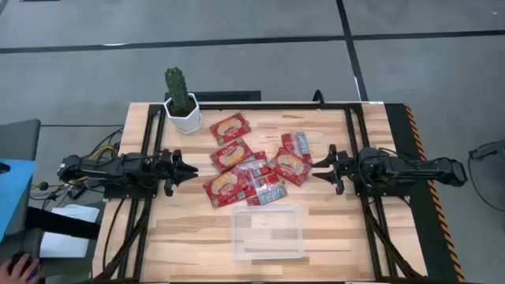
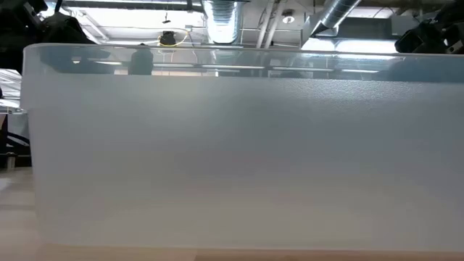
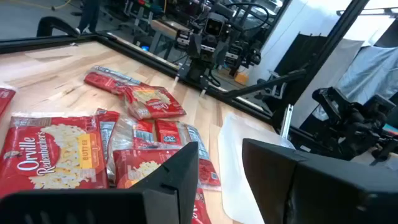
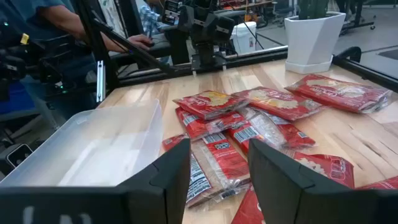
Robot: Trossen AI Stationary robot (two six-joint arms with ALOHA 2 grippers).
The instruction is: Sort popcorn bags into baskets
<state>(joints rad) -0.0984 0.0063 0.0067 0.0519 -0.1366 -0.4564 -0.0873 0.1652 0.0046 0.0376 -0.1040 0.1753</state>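
Item: popcorn bags (image 1: pixel 251 167), about seven red packets, lying in a loose overlapping heap at the middle of the table (image 1: pixel 355 237), none yet sorted. One bag (image 1: pixel 230 128) sits apart from the heap, near the cactus pot (image 1: pixel 183 115). Item: clear tray (image 1: pixel 267 232), empty, just beside the heap on the side away from the pot. My left pincer (image 1: pixel 188 169) hovers well above the table at one flank of the heap, fingers apart, holding nothing; my right pincer (image 1: pixel 319 167) faces it from the other flank, likewise apart and empty. Risks, as I judge them: overlapped glossy bags may lift in pairs or slip from my fingers; both pincers reaching the heap together could collide; a careless sweep could nudge the light tray or the pot.
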